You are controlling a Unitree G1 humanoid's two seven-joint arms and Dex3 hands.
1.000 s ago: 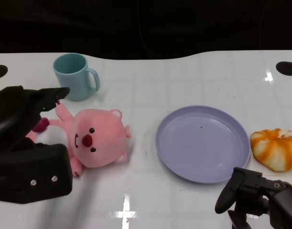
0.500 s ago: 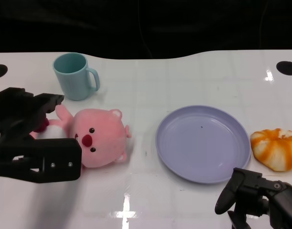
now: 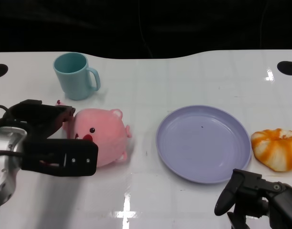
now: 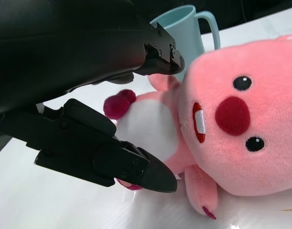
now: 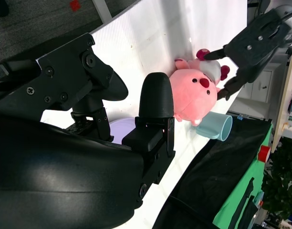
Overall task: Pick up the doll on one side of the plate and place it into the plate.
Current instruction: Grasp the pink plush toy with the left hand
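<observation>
The pink plush doll (image 3: pixel 104 135) lies on the white table to the left of the lilac plate (image 3: pixel 202 143), which holds nothing. My left hand (image 3: pixel 50 140) is at the doll's body, fingers apart. In the left wrist view its fingers (image 4: pixel 136 164) reach along both sides of the doll's (image 4: pixel 232 129) white belly without closing on it. Part of the doll's face and limbs is hidden behind the hand in the head view. My right hand (image 3: pixel 260 200) is held up near the table's front edge, right of the plate, holding nothing.
A light blue mug (image 3: pixel 74 75) stands behind the doll, close to my left hand. An orange and white striped plush (image 3: pixel 277 149) lies just right of the plate. Black round marks sit at the table's far corners (image 3: pixel 288 67).
My left hand has moved right and lowered toward the doll, and its fingers now sit around the doll's body. The doll, plate and right hand have stayed in place.
</observation>
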